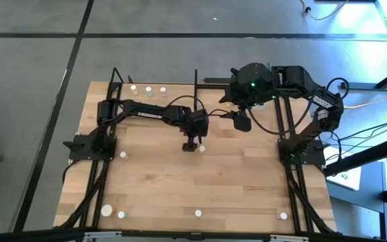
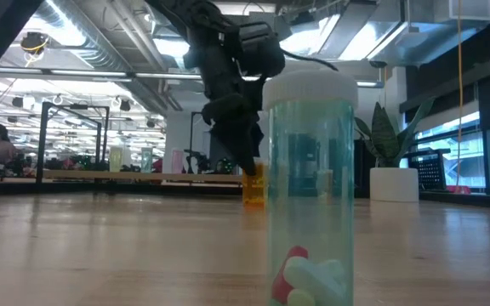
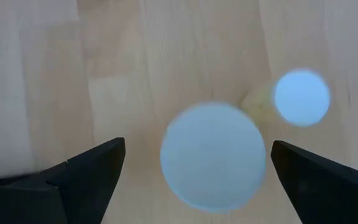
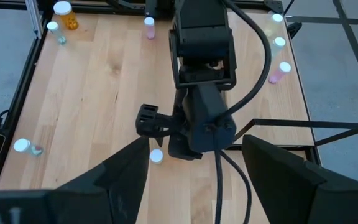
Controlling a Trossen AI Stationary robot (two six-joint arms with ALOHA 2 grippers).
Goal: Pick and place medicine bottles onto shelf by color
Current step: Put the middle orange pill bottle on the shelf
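Note:
My left gripper stands open near the table's middle, pointing steeply down. In the left wrist view its fingers stand on either side of a white bottle cap without touching it; that bottle's body is hidden under the cap. Just beside it stands a pale yellow bottle with a white cap. Three bottles stand on the shelf at the far left. My right gripper hangs open, high over the far right with nothing in it.
Other bottles stand about the table: one at the left, two at the near left corner, one at the near middle and one at the near right. A green-tinted bottle stands right before the low camera.

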